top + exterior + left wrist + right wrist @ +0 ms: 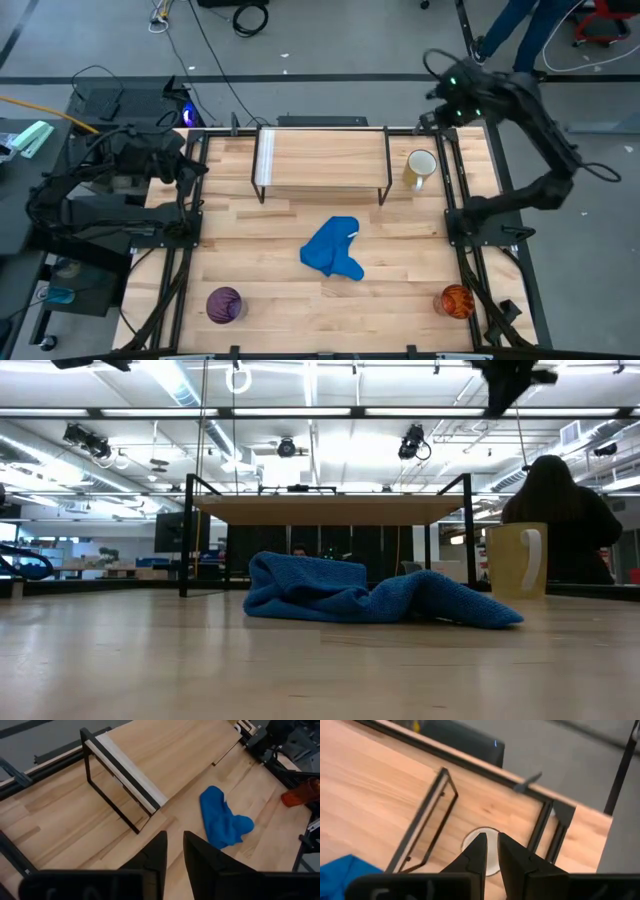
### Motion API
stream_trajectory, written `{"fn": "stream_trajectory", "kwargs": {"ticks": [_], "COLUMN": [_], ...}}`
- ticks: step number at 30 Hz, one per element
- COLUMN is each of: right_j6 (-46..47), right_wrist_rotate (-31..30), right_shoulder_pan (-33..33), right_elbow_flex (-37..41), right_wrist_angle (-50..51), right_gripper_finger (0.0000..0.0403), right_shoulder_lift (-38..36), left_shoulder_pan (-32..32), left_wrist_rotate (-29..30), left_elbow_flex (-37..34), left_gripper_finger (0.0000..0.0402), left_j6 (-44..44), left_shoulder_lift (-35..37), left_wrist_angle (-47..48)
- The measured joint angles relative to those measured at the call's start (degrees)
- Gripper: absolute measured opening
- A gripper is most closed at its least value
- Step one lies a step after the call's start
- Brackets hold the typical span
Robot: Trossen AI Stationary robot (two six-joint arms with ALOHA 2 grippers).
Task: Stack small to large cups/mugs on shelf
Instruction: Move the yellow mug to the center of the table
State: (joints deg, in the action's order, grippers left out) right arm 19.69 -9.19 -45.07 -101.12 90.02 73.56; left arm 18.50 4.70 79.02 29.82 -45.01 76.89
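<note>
The yellow mug (pixel 421 168) stands upright on the table just right of the shelf (pixel 322 158); it also shows in the low view (pixel 517 560). The purple cup (pixel 224 303) stands at the near left and the orange cup (pixel 456 300) at the near right. My right gripper (pixel 491 847) is slightly open and empty, high above the mug (pixel 470 842) near the table's far right corner (pixel 440 108). My left gripper (pixel 174 851) is slightly open and empty at the table's left edge (pixel 196 168), left of the shelf.
A crumpled blue cloth (pixel 333 248) lies on the table in front of the shelf. Black frame rails (pixel 460 190) run along the table's left and right sides. A person (pixel 560 510) sits beyond the far edge.
</note>
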Motion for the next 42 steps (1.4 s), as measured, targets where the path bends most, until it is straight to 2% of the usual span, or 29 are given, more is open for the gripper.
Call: {"fn": "stream_trajectory", "kwargs": {"ticks": [4, 9, 16, 24, 30, 42], "right_j6": [-2.96, -3.89, -6.82, -4.07, -1.41, -0.14], "right_wrist_rotate": [6.35, 7.68, 7.75, 4.86, 4.61, 4.74], "right_shoulder_pan": [-8.26, -13.09, -11.67, -9.87, -9.87, -9.87], "right_elbow_flex": [0.0, 1.17, 13.96, 20.24, 21.7, 21.79], "right_wrist_angle": [-0.02, -0.19, 0.08, -3.07, -7.32, -4.8], "right_gripper_finger": [0.0052, 0.0052, 0.0052, 0.0052, 0.0052, 0.0052], "right_shoulder_lift": [4.29, 6.88, 4.08, 1.69, 0.39, 2.13], "left_shoulder_pan": [0.0, 0.0, 0.0, 0.01, 0.0, 0.0], "left_wrist_rotate": [0.0, 0.01, 0.09, 0.2, 0.03, -0.42], "left_elbow_flex": [0.0, 0.0, 0.0, -2.72, -9.33, -18.32], "left_gripper_finger": [0.0068, 0.0075, 0.0069, 0.0076, 0.0079, 0.0084], "left_j6": [0.0, 0.04, -0.19, -0.5, -0.42, 0.59], "left_shoulder_lift": [0.0, 0.0, 0.0, 0.03, 0.02, 0.02], "left_wrist_angle": [1.42, 3.73, 4.85, 5.92, 6.72, 3.7]}}
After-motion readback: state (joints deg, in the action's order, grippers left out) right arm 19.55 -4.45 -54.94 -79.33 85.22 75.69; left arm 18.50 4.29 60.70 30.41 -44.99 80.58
